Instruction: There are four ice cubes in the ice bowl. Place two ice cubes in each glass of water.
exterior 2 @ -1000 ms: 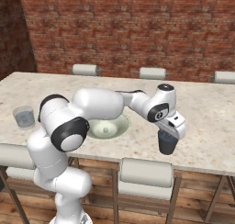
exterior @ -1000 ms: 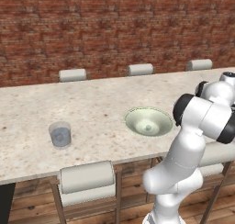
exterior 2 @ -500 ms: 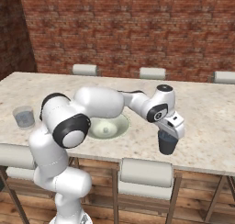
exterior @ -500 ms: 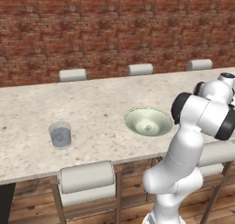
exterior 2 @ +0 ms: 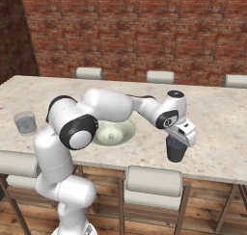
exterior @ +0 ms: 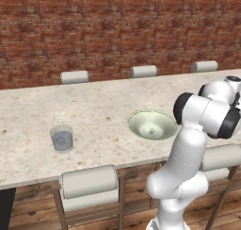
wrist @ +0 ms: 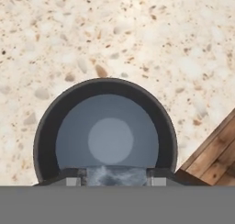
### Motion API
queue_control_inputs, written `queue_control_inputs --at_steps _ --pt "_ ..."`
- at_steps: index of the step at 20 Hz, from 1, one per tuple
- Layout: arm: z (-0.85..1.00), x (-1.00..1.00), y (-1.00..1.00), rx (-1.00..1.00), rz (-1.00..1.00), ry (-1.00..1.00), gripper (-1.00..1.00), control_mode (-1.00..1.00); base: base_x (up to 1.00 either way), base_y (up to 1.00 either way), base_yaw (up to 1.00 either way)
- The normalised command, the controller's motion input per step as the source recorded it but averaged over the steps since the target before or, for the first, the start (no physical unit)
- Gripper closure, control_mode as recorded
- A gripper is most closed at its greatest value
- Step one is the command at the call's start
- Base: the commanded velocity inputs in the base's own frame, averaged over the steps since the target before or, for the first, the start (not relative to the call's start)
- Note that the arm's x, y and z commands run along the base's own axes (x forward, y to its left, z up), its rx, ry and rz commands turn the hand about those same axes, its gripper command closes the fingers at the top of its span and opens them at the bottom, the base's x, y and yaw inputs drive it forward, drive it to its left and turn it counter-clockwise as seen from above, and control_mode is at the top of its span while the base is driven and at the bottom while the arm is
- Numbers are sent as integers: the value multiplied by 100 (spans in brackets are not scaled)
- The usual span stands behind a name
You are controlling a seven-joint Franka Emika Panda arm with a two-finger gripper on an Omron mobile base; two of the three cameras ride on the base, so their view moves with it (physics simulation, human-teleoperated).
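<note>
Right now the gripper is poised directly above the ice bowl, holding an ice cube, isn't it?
Not quite: the gripper is above the dark glass, not the ice bowl, as the right base view shows. The hand view shows the ice cube between its fingertips.

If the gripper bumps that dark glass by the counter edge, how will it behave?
The dark glass is narrow and tapered, so it would likely tip. It stands near the counter edge, so it might fall. The gripper holds what looks like an ice cube.

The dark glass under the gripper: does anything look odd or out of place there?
Yes. The dark glass stands close to the counter's front edge, with the wooden floor visible beside it in the hand view. Nothing is spilled or tipped.
</note>
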Motion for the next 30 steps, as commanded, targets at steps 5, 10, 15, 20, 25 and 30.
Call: queue_control_inputs --at_steps 5,10,15,20,25,30 --pt "-13 19 -8 2 0 0 100 -100 0 0 0" --pt "-6 24 0 1 0 0 100 -100 0 0 0" --pt "-1 11 -1 2 0 0 -100 -100 0 0 0" --pt "-4 16 -5 4 0 0 -100 -100 0 0 0" --pt "-3 10 -8 5 0 0 -100 -100 0 0 0" --pt "0 0 -15 9 0 0 -100 -100 0 0 0"
